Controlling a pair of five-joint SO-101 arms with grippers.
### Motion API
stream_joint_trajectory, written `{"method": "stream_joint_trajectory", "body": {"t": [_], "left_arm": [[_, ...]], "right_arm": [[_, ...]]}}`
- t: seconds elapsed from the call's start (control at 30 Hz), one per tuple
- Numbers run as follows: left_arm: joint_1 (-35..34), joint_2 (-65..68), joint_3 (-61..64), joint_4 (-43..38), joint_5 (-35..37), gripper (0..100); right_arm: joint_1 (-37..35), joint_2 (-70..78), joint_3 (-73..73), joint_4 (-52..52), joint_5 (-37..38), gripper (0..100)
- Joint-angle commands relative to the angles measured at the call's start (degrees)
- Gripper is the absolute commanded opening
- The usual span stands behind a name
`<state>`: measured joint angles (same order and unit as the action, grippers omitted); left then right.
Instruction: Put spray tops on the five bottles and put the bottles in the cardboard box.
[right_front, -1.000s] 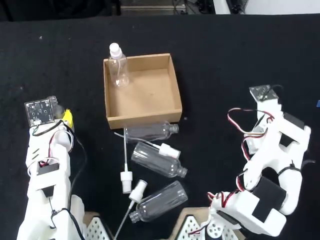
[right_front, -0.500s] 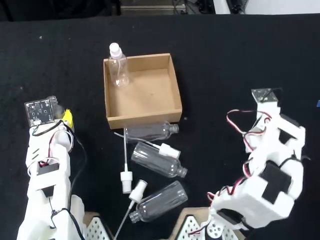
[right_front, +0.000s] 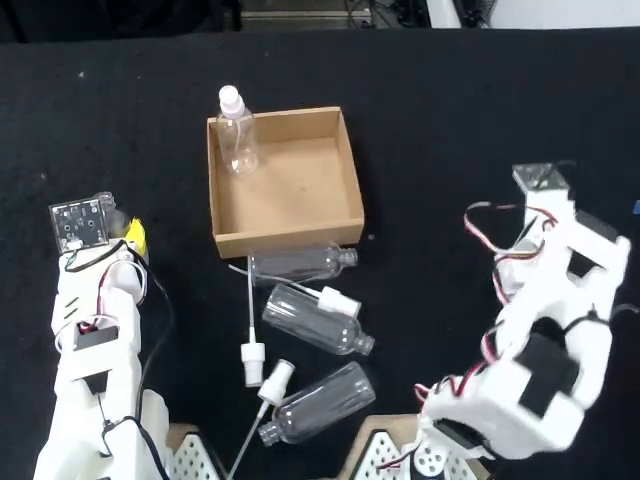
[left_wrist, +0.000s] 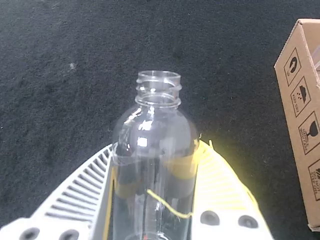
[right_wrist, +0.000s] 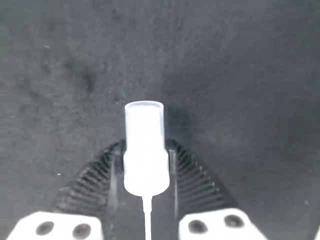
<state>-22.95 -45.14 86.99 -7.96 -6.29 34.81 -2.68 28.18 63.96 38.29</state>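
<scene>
My left gripper (left_wrist: 156, 156) is shut on a clear bottle (left_wrist: 156, 135) with no top, its open neck pointing away over the black table; this arm stands at the table's left (right_front: 95, 290). My right gripper (right_wrist: 145, 150) is shut on a white spray top (right_wrist: 144, 145) with its thin tube trailing back; that arm (right_front: 560, 270) is at the right. One bottle with a spray top (right_front: 236, 130) stands in the far left corner of the cardboard box (right_front: 345, 170). Three uncapped bottles (right_front: 300, 264) (right_front: 318, 322) (right_front: 320, 402) lie in front of the box.
Loose spray tops with long tubes (right_front: 252, 358) (right_front: 274, 380) lie among the lying bottles, and another (right_front: 340, 300) rests against the middle one. A side of the box (left_wrist: 302, 115) is close to the left gripper. Bare black cloth lies between the box and the right arm.
The right arm has moved a little and closed its gripper on the spray top. The left arm and the things on the table have stayed put.
</scene>
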Motion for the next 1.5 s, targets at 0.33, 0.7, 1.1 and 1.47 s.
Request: {"method": "stream_joint_trajectory", "body": {"t": [0.33, 0.7, 1.1, 1.47], "left_arm": [[0.8, -20.3, 6.2, -1.3, 0.6, 3], [6.2, -51.7, 10.9, 21.9, 0.6, 3], [9.1, -59.1, 10.4, 31.4, 0.5, 3], [9.0, -59.2, 10.3, 21.1, 0.3, 3]], "right_arm": [[-29.0, -38.0, -5.1, 10.5, -20.0, 1.1], [-57.4, -41.8, -24.0, 3.2, -36.9, 1.1], [-72.6, -41.9, -22.1, -20.7, -43.5, 1.1], [-72.2, -42.2, -20.0, -24.6, -47.4, 1.1]]}}
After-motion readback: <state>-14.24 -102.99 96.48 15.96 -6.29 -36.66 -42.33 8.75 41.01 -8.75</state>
